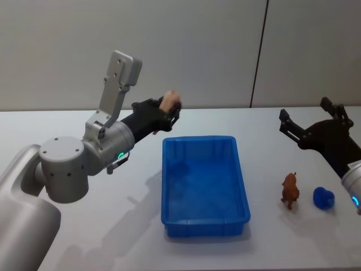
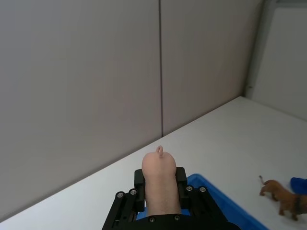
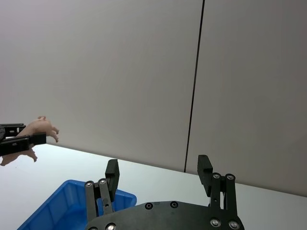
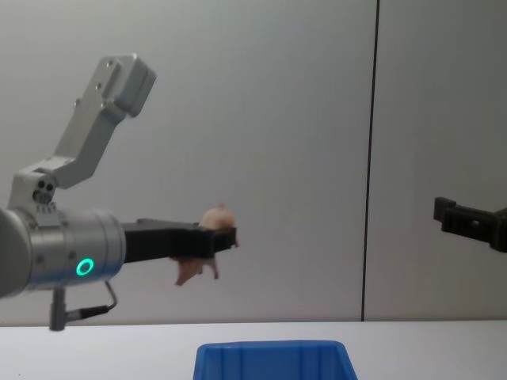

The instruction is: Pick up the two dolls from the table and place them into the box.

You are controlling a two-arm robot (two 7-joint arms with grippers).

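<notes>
Nearest the robot, the blue plastic box (image 1: 206, 229) sits in the middle of the white table (image 1: 113, 237), open side up, and I can't make out anything lying inside it. Off to its right, well clear of the rim, a small brown animal toy (image 1: 290, 191) stands upright on the tabletop. Just beside that, on the side away from the box, lies the little bright blue doll (image 1: 324, 198), rounded and resting on the table with a narrow gap between the two. The right arm's wrist, with its lit ring, shows at the edge close to the blue doll.

A bit farther back on that side, the right gripper (image 1: 304, 110) hangs in the air above the table, beyond the two toys. Its jaws are spread wide with nothing between them; from its own wrist camera the right gripper (image 3: 159, 164) shows two black fingers (image 3: 112, 168) standing well apart against the wall.

Farther back on the other side, the left gripper (image 1: 172, 110) is held high, reaching forward near the far left corner of the box. Whether it is over the rim or just beyond it, I can't tell. It is clamped on a pale pink doll (image 1: 170, 101), which sticks up between the fingers, with small legs dangling below in the chest view (image 4: 214, 215).

Behind everything is the grey wall (image 1: 197, 51), with a thin dark vertical line (image 1: 258, 53) running down it.
</notes>
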